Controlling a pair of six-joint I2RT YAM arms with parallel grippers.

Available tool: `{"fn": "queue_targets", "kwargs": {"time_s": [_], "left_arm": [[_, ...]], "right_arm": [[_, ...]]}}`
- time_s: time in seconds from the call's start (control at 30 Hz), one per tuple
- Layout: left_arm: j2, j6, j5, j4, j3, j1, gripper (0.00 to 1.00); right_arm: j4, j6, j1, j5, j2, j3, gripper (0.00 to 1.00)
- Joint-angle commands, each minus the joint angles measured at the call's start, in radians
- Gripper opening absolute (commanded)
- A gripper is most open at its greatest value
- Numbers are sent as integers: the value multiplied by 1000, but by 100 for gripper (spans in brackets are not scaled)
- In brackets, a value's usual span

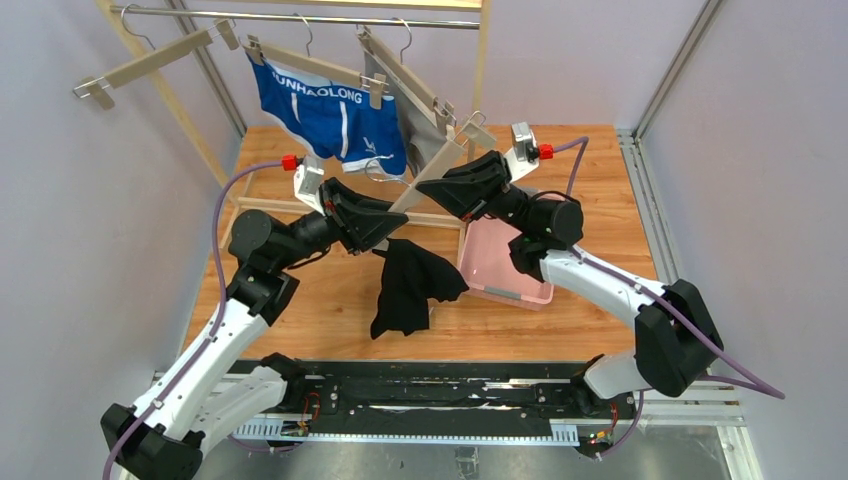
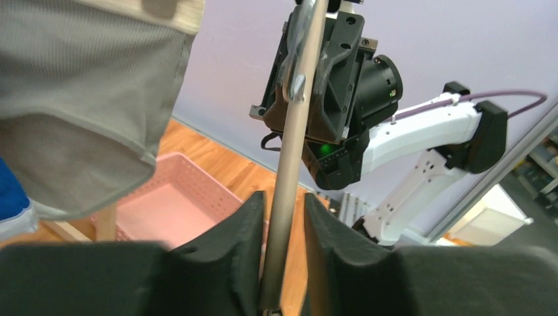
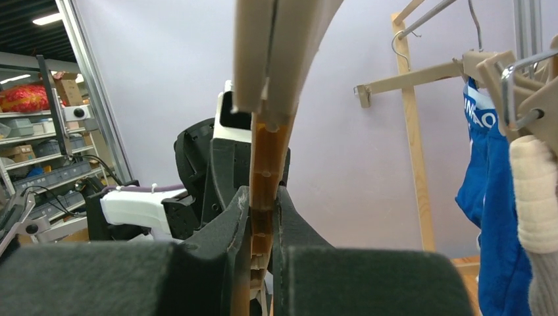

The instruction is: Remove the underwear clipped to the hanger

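Observation:
Only my right gripper holds a tan clip hanger (image 1: 450,150) slanted above the table. My right gripper (image 1: 425,187) is shut on its upper part; in the right wrist view the pads (image 3: 245,217) press its bar (image 3: 266,151). My left gripper (image 1: 393,232) is opening round the lower end; in the left wrist view the bar (image 2: 296,131) runs between the fingers (image 2: 253,224) with a thin gap on one side. The black briefs (image 1: 405,290) hang from that lower end. The blue briefs (image 1: 330,115) and grey briefs (image 1: 418,140) hang clipped on the rack.
A pink basket (image 1: 500,262) sits on the wooden table right of the black briefs; it also shows in the left wrist view (image 2: 164,204). An empty hanger (image 1: 150,62) hangs at the left of the metal rail (image 1: 300,17). The rack's wooden posts stand behind.

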Motion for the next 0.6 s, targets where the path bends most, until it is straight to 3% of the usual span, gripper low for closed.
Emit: {"fn": "queue_targets", "kwargs": {"time_s": [0.0,0.17,0.33,0.57], "left_arm": [[-38,36,-61,-50,5,-7,41],[-101,149,-110,-195,15,-7,52],[-154,250,-167,-358,25,-7,55],[-173,267,-188,-392,-1,-7,56]], "right_arm": [[-13,-65,22,-11,-33,10,1],[-8,-62,24,-9,-50,8,1],[-18,-73,24,-2,-71,2,1],[6,-42,31,-9,-76,0,1]]}}
